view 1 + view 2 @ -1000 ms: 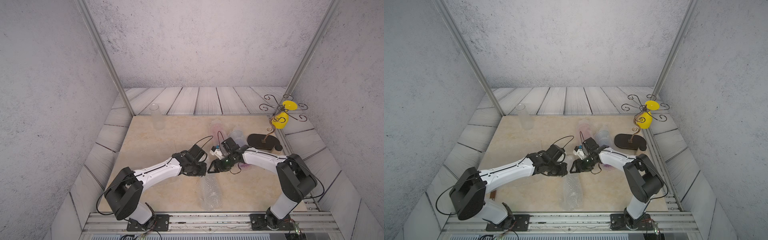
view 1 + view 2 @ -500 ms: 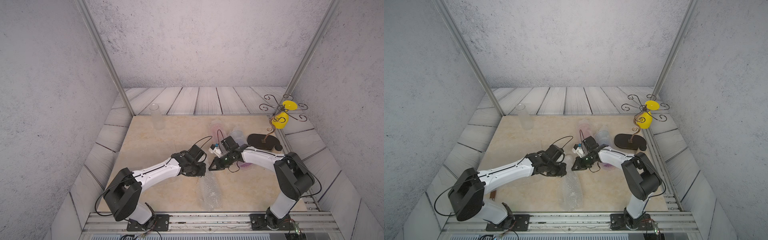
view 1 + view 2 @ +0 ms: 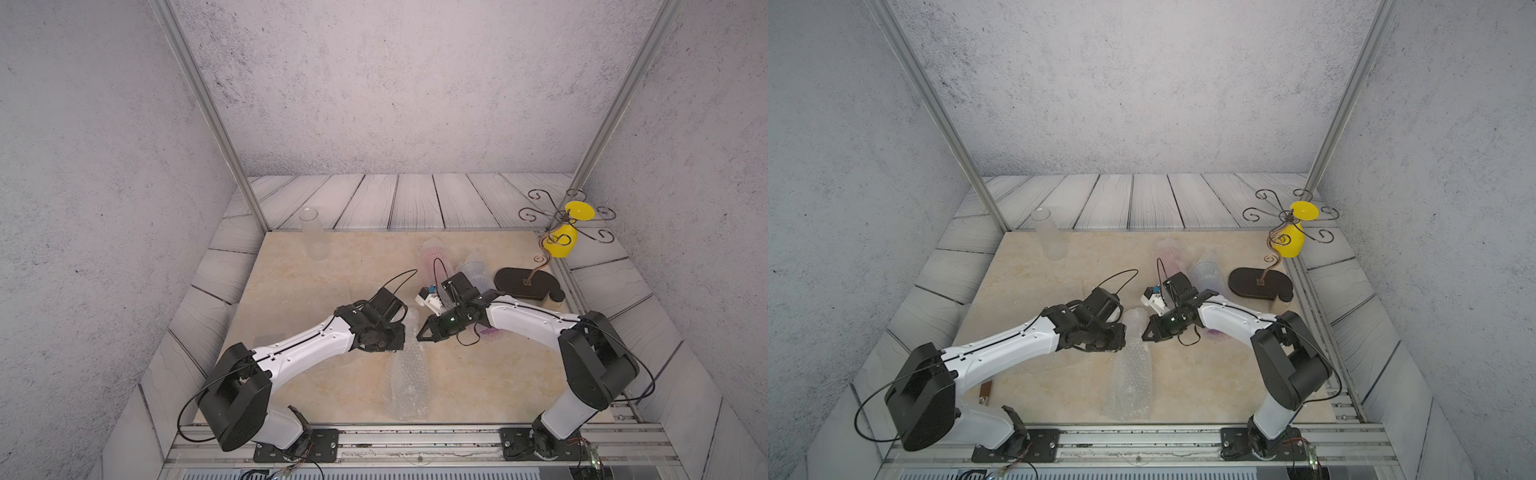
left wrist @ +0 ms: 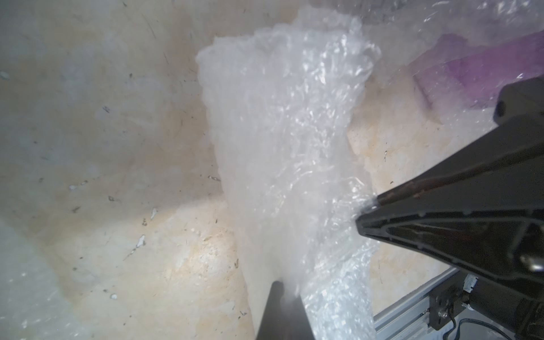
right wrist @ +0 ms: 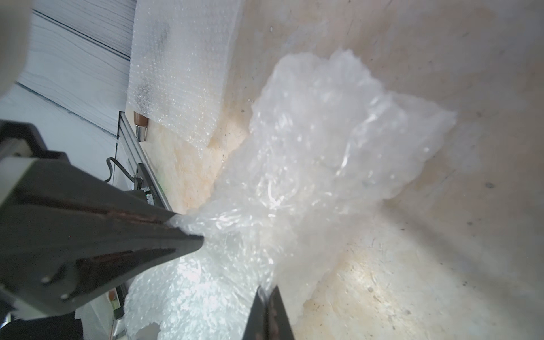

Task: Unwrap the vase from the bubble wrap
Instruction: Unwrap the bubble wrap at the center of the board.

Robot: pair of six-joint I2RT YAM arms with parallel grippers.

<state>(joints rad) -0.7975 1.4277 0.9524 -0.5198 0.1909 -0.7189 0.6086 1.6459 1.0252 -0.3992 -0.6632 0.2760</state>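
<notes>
The bubble wrap (image 3: pixel 409 374) (image 3: pixel 1129 382) lies as a long, bottle-shaped bundle in the middle of the table, its narrow end pointing to the back. The vase is hidden inside it. My left gripper (image 3: pixel 402 332) (image 3: pixel 1123 332) is shut on the narrow end from the left. My right gripper (image 3: pixel 419 336) (image 3: pixel 1144 336) is shut on the same end from the right. In the left wrist view my left gripper (image 4: pixel 279 294) pinches the crumpled wrap (image 4: pixel 288 132). The right wrist view has my right gripper (image 5: pixel 266 291) shut on the wrap (image 5: pixel 323 147).
A clear glass vase (image 3: pixel 311 235) stands at the back left. Pink (image 3: pixel 432 253) and bluish (image 3: pixel 473 270) wrapped pieces lie behind the right arm, a purple one (image 3: pixel 490 332) under it. A black-based wire stand (image 3: pixel 523 284) with a yellow vase (image 3: pixel 561 245) is at the right. A flat bubble sheet (image 5: pixel 176 73) lies near the front left corner.
My right gripper has shut on the narrow end of the bubble wrap, opposite the left gripper. The left arm has hardly moved.
</notes>
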